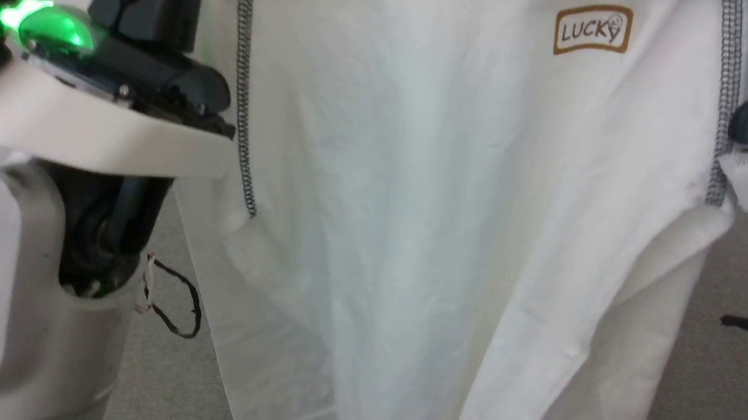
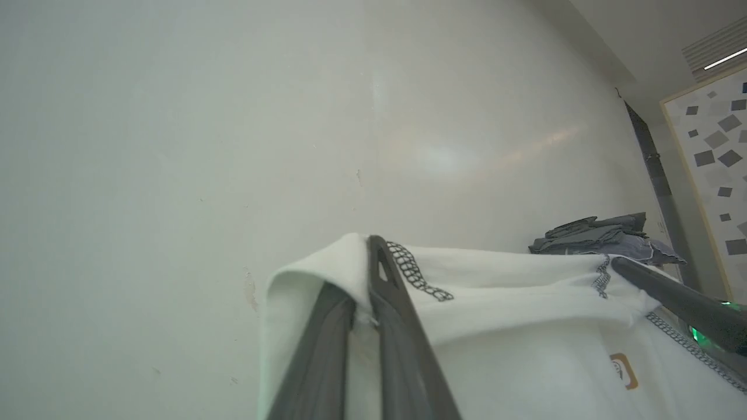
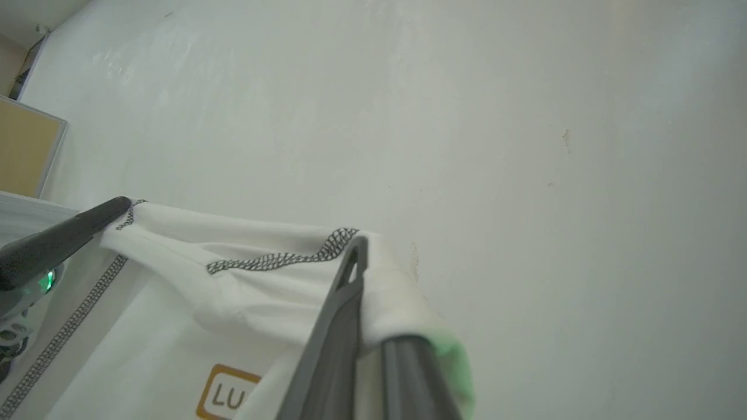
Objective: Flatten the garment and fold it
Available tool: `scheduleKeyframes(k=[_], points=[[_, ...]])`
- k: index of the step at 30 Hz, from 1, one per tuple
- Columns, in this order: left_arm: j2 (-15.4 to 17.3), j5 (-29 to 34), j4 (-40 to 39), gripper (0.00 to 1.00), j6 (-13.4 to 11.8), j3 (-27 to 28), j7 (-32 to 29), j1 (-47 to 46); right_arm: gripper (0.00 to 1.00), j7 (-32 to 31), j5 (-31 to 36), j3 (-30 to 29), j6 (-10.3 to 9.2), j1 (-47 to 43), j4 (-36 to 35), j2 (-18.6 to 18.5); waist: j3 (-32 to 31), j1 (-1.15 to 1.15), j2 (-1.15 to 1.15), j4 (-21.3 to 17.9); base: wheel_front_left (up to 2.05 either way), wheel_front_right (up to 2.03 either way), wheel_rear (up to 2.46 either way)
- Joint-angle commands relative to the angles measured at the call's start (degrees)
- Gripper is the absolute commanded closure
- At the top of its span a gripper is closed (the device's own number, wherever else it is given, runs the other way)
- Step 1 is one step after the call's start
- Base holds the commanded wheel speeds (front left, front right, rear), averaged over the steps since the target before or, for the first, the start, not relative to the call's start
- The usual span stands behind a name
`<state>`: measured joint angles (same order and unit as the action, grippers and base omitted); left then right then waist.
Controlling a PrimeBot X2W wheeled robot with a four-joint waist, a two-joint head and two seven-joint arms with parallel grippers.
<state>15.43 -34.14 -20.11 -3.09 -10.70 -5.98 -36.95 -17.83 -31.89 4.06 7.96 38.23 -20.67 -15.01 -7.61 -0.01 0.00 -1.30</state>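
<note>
- The left gripper [image 2: 362, 280] has its two dark fingers pressed together on a fold of the white shirt [image 1: 451, 243], pinching it at one top corner. The cloth wraps over one fingertip.
- The right gripper [image 3: 373, 303] is likewise clamped on the shirt's other top corner, with fabric draped over one of its fingers.
- Between the two grippers the shirt's upper edge runs nearly taut, sagging a little. Dark zigzag stitching [image 3: 280, 259] lies along this edge just beside each set of fingertips.
- Below the grippers the shirt hangs down in soft vertical folds in front of the robot, over the grey table top.
- A brown-edged "LUCKY" patch [image 1: 592, 30] sits on the chest, nearer the right gripper than the left.
- A green light [image 1: 48, 24] glows on the left arm, behind the left gripper's wrist.
- Beyond both sets of fingertips stands a plain pale wall [image 2: 175, 146].
- In the left wrist view, past the right gripper's finger, a pile of folded grey clothes [image 2: 601, 236] lies near a panel with grey squares [image 2: 712, 151].
</note>
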Motion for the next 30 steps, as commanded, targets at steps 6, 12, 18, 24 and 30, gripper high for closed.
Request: scheduleKeyframes(k=[6,12,18,24,30], points=[[1.5,-1.6,2.2,1.0,-1.0,1.4,-2.9,-4.0,1.0,2.1,3.9,0.7,-0.47,5.3,7.2,-2.0,1.9,0.01,0.0,0.3,0.0,0.0,0.0],[2.7,-2.8,7.6,1.0,0.4,1.2,-5.5,-9.5,1.0,4.7,6.6,5.4,-0.47,14.0,16.0,-5.3,7.5,0.01,0.0,0.0,0.0,0.0,0.0],[3.1,-3.5,16.0,1.0,1.8,1.6,-6.6,-19.7,1.0,9.5,9.3,11.4,-0.47,26.9,26.9,-8.0,18.2,0.01,0.0,-0.6,0.0,0.0,0.0],[5.3,2.5,25.5,1.0,4.8,-1.3,-4.2,-32.2,1.0,15.8,12.1,16.0,-0.47,40.5,40.6,-7.4,28.7,0.01,0.0,-1.4,0.0,0.0,0.0],[4.6,5.5,37.5,1.0,5.8,-1.9,0.8,-44.4,1.0,22.7,15.7,20.0,-0.47,52.7,54.3,-6.7,35.6,0.01,0.0,-1.4,0.0,0.0,0.0]])
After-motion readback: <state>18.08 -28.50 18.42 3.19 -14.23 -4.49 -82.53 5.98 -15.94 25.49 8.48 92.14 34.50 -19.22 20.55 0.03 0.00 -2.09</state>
